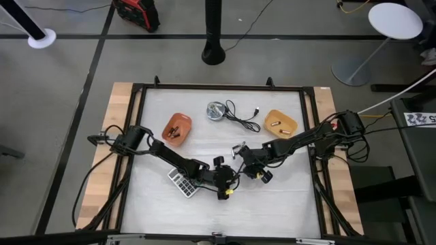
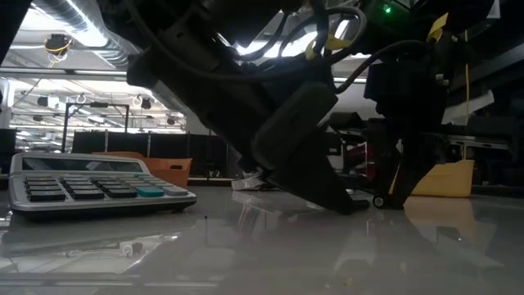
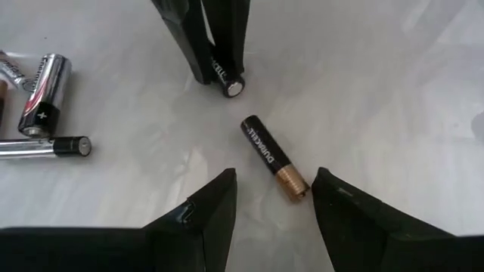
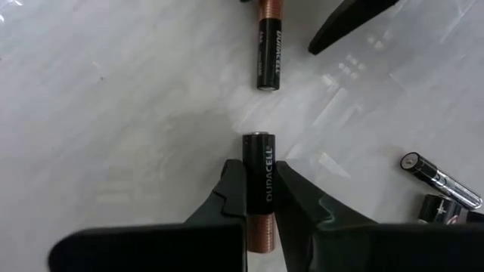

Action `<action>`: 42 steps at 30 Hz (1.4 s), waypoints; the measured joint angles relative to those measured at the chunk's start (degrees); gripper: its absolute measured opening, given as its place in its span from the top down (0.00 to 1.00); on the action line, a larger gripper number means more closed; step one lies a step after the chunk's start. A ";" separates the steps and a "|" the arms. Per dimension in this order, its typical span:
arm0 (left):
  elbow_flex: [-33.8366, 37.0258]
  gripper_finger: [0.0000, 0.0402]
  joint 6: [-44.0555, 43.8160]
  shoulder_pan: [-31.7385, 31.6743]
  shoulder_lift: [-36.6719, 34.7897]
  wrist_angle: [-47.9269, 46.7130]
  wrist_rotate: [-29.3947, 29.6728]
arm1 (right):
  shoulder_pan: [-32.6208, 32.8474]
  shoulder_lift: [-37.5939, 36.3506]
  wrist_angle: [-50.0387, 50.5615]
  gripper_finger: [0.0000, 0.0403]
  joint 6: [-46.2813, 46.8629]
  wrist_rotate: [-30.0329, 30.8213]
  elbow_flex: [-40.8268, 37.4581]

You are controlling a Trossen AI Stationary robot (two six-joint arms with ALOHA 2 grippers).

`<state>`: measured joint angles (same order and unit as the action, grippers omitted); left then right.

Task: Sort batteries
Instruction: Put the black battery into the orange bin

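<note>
A black and copper battery (image 3: 272,157) lies loose on the white table, also seen in the right wrist view (image 4: 269,41). My left gripper (image 3: 274,198) (image 1: 234,181) is open, with a finger on either side of the battery's copper end, not touching it. Just beyond it, my right gripper (image 4: 259,170) (image 1: 246,167) is shut on a second black and copper battery (image 4: 259,172). Several silvery and dark batteries (image 3: 41,98) lie on the table to the far side of both grippers. My right gripper pinches the battery's long sides (image 4: 266,189) between its two fingers. The fingers slant steeply down from the table's right, and the battery lies along them. Its black end (image 3: 233,85) sticks out past the fingertips, close above the table; whether it touches the table I cannot tell.
A calculator (image 1: 182,182) lies beside the left arm, toward the near edge. An orange-red tray (image 1: 177,129) at the far left and a yellow tray (image 1: 281,124) at the far right each hold batteries. A round silver disc (image 1: 216,110) and a black cable (image 1: 242,117) lie between them.
</note>
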<state>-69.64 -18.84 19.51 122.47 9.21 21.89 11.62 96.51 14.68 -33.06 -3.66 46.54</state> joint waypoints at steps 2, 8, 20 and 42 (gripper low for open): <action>-0.06 0.59 -0.49 -0.03 -0.06 -0.77 0.61 | 0.00 0.00 0.00 0.92 0.00 0.00 0.00; -0.03 0.67 -0.19 -0.58 -0.08 -1.10 1.12 | 0.00 0.00 0.00 0.92 0.11 0.00 0.00; 0.07 0.89 -0.45 -1.22 -0.10 -1.27 1.38 | 0.00 0.00 0.00 0.92 0.24 0.00 0.00; 0.16 0.95 -0.22 -1.44 -0.16 -0.81 1.34 | -0.02 0.00 0.00 0.92 0.26 0.00 -0.02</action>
<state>-69.47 -19.06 18.06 122.30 8.40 23.22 11.60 96.51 14.68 -32.80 -3.66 46.53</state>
